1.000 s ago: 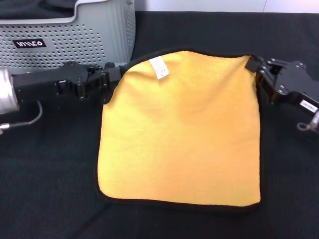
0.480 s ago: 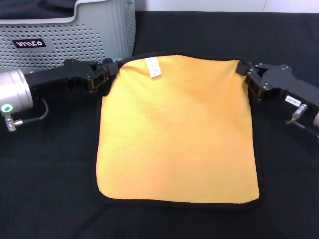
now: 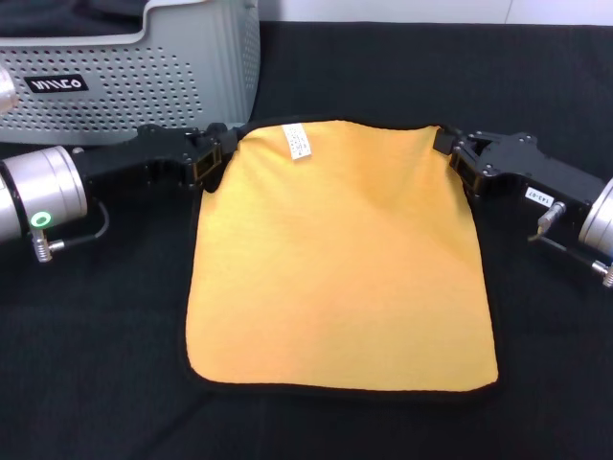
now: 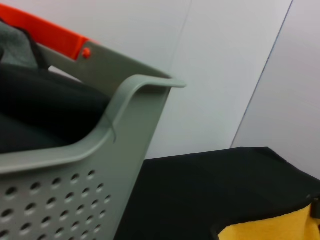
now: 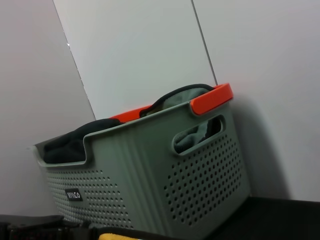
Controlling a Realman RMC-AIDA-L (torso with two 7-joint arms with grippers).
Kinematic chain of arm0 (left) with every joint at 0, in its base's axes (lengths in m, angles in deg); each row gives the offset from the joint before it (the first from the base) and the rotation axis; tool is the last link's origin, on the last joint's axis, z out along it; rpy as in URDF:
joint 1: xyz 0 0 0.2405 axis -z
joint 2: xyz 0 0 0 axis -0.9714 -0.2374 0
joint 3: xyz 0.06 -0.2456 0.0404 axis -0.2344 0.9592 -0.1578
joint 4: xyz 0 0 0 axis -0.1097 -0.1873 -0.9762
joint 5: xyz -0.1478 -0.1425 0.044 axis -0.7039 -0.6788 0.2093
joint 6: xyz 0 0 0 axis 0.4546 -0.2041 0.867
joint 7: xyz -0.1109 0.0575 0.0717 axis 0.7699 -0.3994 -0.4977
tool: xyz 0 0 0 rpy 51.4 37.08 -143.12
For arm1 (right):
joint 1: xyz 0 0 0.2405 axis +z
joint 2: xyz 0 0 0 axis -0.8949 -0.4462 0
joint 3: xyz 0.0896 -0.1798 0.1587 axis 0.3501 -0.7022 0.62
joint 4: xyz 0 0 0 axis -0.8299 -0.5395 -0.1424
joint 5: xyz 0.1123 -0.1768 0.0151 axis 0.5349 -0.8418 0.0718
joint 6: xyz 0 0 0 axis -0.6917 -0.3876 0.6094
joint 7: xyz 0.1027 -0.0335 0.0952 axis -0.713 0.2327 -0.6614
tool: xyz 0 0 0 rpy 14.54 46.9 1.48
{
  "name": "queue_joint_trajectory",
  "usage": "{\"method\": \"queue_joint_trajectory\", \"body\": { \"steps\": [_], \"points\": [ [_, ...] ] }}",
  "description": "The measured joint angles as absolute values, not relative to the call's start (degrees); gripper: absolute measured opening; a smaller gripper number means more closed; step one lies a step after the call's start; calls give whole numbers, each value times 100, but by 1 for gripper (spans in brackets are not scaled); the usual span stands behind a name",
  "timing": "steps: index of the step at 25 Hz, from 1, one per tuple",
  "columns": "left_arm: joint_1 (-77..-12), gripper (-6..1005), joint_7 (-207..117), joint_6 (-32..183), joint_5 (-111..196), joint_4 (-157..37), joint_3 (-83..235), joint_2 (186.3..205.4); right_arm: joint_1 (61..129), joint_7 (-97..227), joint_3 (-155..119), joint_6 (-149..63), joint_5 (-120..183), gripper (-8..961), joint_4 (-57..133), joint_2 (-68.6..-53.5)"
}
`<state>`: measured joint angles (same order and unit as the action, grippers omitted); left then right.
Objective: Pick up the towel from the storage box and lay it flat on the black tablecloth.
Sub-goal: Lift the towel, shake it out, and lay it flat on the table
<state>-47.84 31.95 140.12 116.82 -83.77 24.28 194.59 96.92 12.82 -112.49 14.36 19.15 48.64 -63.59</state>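
The towel (image 3: 340,268) lies spread on the black tablecloth (image 3: 96,364), yellow-orange face up, black edge all round, white label (image 3: 299,141) near its far left corner. My left gripper (image 3: 222,146) is shut on the far left corner, low over the cloth. At the far right corner my right gripper (image 3: 446,146) is shut on the towel too. The storage box (image 3: 144,86) stands at the back left, behind my left arm. A yellow towel corner (image 4: 270,230) shows in the left wrist view beside the storage box (image 4: 75,175). The right wrist view shows the storage box (image 5: 160,175) from its side.
Dark and grey cloths (image 5: 75,140) fill the box, which has an orange handle (image 5: 212,97). A white wall rises just behind the box and the tablecloth's far edge. Bare black cloth surrounds the towel at the front, left and right.
Both grippers have come lower and nearer to me with the towel's far corners. The far edge has sunk toward the tablecloth and the towel now lies flatter.
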Motion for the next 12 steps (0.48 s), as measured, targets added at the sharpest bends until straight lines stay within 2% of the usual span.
{"method": "queue_joint_trajectory", "body": {
  "steps": [9,12],
  "points": [
    [-4857,34,3211,13844,11683,-8376,2427,19476,9692,1246,-11241,1371,1905,19,4864,-6364],
    [-4870,90,3262,13719,11655,-8364,2428,19510,9697,1250,-11257,1249,1868,19,4887,-6387]
  ]
}}
